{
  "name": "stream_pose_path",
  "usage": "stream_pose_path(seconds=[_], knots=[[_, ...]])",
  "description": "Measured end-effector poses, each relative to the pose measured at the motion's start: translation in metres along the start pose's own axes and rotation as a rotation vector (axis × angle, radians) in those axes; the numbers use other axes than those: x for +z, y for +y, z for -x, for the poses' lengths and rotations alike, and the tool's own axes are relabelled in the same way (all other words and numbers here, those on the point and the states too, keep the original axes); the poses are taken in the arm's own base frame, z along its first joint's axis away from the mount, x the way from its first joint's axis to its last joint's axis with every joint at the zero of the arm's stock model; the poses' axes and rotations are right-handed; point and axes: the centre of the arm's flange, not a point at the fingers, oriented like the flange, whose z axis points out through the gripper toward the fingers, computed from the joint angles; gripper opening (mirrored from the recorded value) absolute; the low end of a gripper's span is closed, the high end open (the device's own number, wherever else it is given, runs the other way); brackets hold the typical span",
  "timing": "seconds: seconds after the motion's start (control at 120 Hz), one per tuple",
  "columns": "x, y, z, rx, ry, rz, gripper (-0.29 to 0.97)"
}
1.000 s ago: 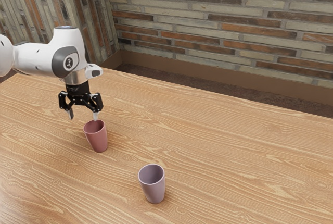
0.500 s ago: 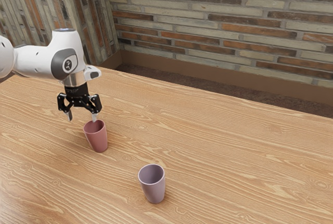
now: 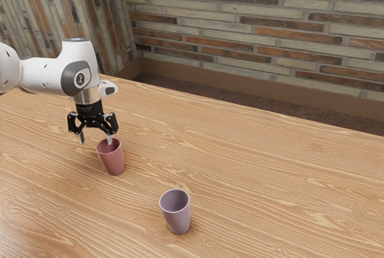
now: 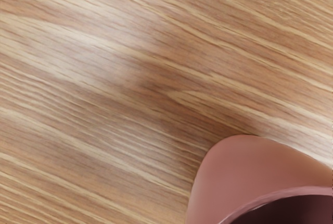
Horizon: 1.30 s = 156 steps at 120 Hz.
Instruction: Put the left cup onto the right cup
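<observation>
**A:** From the side camera, where is the hand?

**B:** The hand (image 3: 95, 140) hangs on the white arm (image 3: 54, 73) just above the rose cup (image 3: 111, 159), at the exterior view's left. Its fingers stand apart and clamp nothing. One fingertip is at the cup's mouth and the other is outside the rim, over bare desk (image 3: 270, 168).

**A:** And the cups?

**B:** Both stand upright on the desk, mouths up. The mauve cup (image 3: 175, 211) is well apart from the rose one, nearer the camera and toward the exterior view's right. A brick wall (image 3: 252, 24) runs behind the desk.

**A:** What about the wrist camera?

**B:** The rose cup (image 4: 260, 177) sits close under the hand, with its outer wall and part of its dark inside showing. Around it is wood-grained desk (image 4: 130, 78).
</observation>
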Motion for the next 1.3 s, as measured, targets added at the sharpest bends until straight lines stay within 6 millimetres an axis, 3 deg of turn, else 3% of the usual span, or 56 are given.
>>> stream_pose_path(seconds=[1.3], knots=[[0.0098,0.0019,0.0074,-0.002,-0.017,-0.004,0.68]])
